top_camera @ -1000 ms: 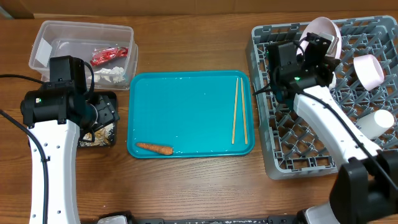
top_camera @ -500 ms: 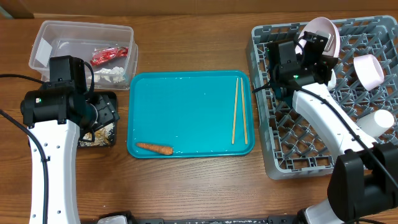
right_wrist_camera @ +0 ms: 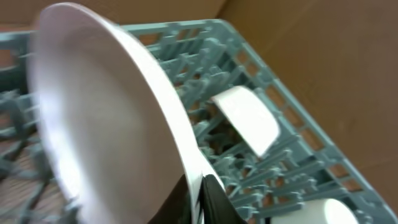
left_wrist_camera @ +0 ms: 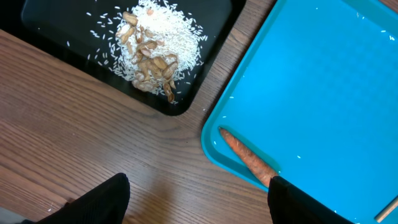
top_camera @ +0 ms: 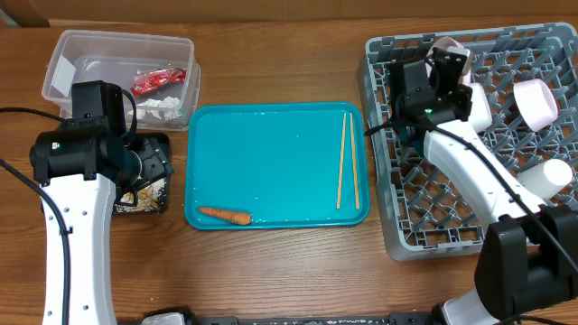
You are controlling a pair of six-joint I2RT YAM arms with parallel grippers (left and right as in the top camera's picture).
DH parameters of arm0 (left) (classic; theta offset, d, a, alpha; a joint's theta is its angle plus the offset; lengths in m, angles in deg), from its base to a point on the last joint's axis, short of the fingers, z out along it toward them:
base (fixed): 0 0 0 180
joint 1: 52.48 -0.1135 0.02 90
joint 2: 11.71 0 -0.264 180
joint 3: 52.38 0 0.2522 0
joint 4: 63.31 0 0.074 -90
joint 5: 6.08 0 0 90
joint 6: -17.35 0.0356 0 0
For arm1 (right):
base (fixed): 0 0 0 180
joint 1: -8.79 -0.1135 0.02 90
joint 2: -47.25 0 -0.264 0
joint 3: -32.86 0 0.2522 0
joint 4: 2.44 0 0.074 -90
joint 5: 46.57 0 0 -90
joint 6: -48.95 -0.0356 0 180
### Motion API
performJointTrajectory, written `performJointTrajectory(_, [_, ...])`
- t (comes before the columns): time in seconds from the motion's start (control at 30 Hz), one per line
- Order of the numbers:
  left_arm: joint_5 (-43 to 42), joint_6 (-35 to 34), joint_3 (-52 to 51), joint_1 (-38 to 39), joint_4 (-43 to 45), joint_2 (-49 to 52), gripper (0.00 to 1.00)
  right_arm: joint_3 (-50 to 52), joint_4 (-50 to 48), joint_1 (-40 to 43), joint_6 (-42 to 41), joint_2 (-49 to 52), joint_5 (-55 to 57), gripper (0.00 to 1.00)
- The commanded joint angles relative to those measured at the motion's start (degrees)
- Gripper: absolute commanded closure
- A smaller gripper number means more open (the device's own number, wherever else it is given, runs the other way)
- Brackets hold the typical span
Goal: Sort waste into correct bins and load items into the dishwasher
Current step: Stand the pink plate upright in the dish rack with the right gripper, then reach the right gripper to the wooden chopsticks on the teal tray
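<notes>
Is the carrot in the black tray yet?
No, the carrot lies on the teal tray, along its near edge.

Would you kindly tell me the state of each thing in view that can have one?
Left gripper: open, empty, over the table.
Plate: held on edge over the dish rack.
Right gripper: shut on the plate's rim.
Carrot: lying on the teal tray.
Chopsticks: lying side by side on the teal tray.
Clear tub: holds red wrapper and tissue.
Black tray: holds food scraps.

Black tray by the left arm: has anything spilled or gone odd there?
Loose rice grains are scattered around the food heap, mostly inside the black tray, with a few on the teal tray; none shows on the wooden table.
</notes>
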State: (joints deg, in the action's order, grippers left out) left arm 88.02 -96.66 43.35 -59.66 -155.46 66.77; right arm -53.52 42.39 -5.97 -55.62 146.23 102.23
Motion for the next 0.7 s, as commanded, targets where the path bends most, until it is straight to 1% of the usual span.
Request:
performJointTrajectory(0.0, [0.3,-0.9,-0.3,0.0,0.0,-0.6,0.26,0.0,-0.4,-3.5,-0.4,0.1,-6.0,0.89])
performJointTrajectory(0.03, [0.2,-0.9,-0.3,0.0,0.0,-0.6,0.26,0.0,-0.5,-4.3,-0.4,0.1,-6.5,0.87])
performJointTrajectory(0.07, [0.0,-0.9,-0.3,0.0,0.0,-0.6,0.26,0.0,-0.4,-5.2,-0.4,0.1,-7.1,0.8])
performJointTrajectory(0.1, [-0.2,-0.9,-0.3,0.0,0.0,-0.6,0.26,0.0,-0.4,-5.8,-0.4,0.1,-7.5,0.76])
performJointTrajectory(0.17, [-0.7,-0.9,-0.3,0.0,0.0,-0.6,0.26,0.0,-0.1,-7.2,-0.4,0.1,-7.7,0.63])
performJointTrajectory(0.2, [-0.7,-0.9,-0.3,0.0,0.0,-0.6,0.26,0.0,0.3,-8.0,-0.4,0.1,-7.7,0.51])
performJointTrajectory(0.23, [-0.7,-0.9,-0.3,0.0,0.0,-0.6,0.26,0.0,0.7,-8.4,-0.4,0.1,-7.7,0.37])
performJointTrajectory(0.27, [-0.7,-0.9,-0.3,0.0,0.0,-0.6,0.27,0.0,0.9,-8.5,-0.4,0.0,-7.6,0.29])
performJointTrajectory(0.3, [-0.7,-0.9,-0.3,0.0,0.0,-0.6,0.26,0.0,1.3,-8.5,-0.4,0.0,-7.5,0.25])
performJointTrajectory(0.37, [-0.7,-0.9,-0.3,0.0,0.0,-0.6,0.26,-0.1,2.4,-8.5,-0.4,-0.1,-7.5,0.22])
performJointTrajectory(0.5, [-0.7,-0.8,-0.3,0.0,0.0,-0.6,0.26,-0.1,4.9,-8.5,-0.6,-2.7,-9.4,0.16])
performJointTrajectory(0.67, [-0.8,-0.8,-0.3,0.0,0.0,-0.6,0.26,-0.1,7.1,-8.5,-0.6,-7.8,-19.7,0.13])
